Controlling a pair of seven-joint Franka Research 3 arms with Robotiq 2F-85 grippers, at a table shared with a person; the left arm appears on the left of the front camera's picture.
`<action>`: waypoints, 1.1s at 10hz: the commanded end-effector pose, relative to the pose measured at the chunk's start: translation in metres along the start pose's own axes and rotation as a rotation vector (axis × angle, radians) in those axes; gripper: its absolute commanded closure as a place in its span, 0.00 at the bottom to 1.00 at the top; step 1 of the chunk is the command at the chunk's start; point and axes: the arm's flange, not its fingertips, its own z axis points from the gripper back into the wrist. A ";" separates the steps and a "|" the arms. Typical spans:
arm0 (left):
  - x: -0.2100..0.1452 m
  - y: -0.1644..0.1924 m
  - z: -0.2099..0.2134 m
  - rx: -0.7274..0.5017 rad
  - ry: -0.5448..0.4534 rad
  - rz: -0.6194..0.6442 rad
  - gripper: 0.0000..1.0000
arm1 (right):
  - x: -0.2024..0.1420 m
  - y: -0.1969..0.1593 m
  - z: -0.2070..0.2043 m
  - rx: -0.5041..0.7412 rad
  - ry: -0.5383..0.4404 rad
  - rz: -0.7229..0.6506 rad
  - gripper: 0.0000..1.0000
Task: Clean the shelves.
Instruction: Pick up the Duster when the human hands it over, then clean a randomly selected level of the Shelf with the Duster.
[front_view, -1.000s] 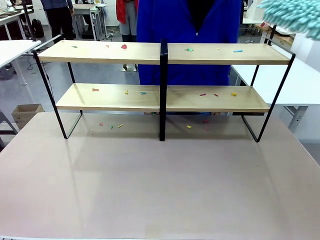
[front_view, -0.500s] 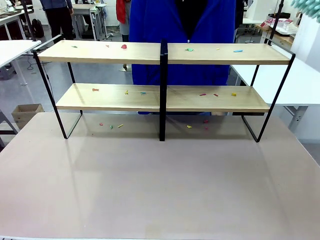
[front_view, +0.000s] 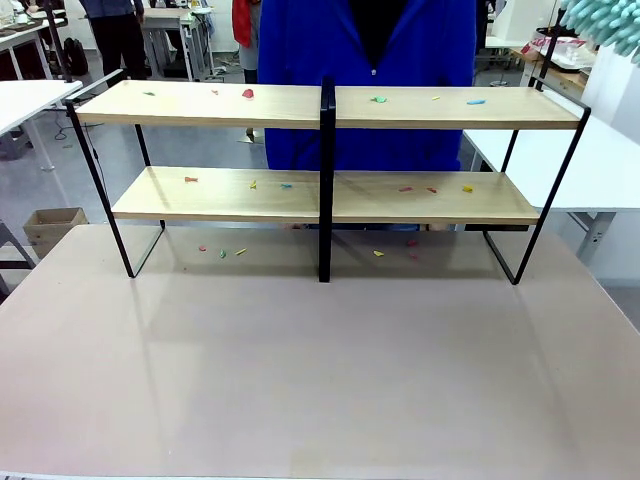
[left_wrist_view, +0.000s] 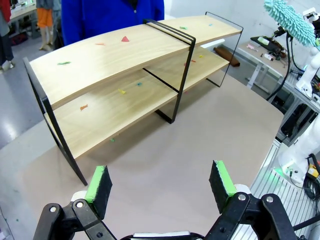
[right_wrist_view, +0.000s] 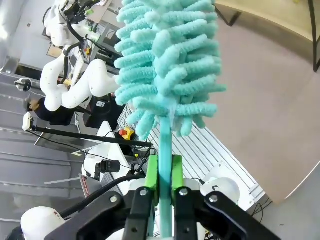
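Observation:
The shelves (front_view: 200, 103) stand across the far half of the table, two light-wood boards in a black frame, with small coloured scraps (front_view: 248, 93) strewn on both boards and on the table beneath. A fluffy teal duster (front_view: 610, 20) pokes in at the front view's top right corner, above the shelves' right end. In the right wrist view my right gripper (right_wrist_view: 163, 172) is shut on the duster's handle, with the duster head (right_wrist_view: 167, 65) towering above. My left gripper (left_wrist_view: 160, 181) hangs open over the table, short of the shelves (left_wrist_view: 125, 60), holding nothing.
A person in a blue jacket (front_view: 370, 60) stands right behind the shelves. The beige table (front_view: 320, 370) stretches bare in front of the rack. White tables (front_view: 610, 170) flank it left and right, and a cardboard box (front_view: 55, 225) sits on the floor at left.
The duster has pulled away a little to the right, so that less of its head shows in the corner. The person shifted slightly.

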 end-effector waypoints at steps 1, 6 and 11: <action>0.000 0.000 -0.001 -0.003 0.004 0.002 0.00 | 0.000 0.005 0.002 0.003 -0.008 -0.017 1.00; 0.000 0.000 -0.001 -0.003 0.004 0.002 0.00 | 0.000 0.005 0.002 0.003 -0.008 -0.017 1.00; 0.000 0.000 -0.001 -0.003 0.004 0.002 0.00 | 0.000 0.005 0.002 0.003 -0.008 -0.017 1.00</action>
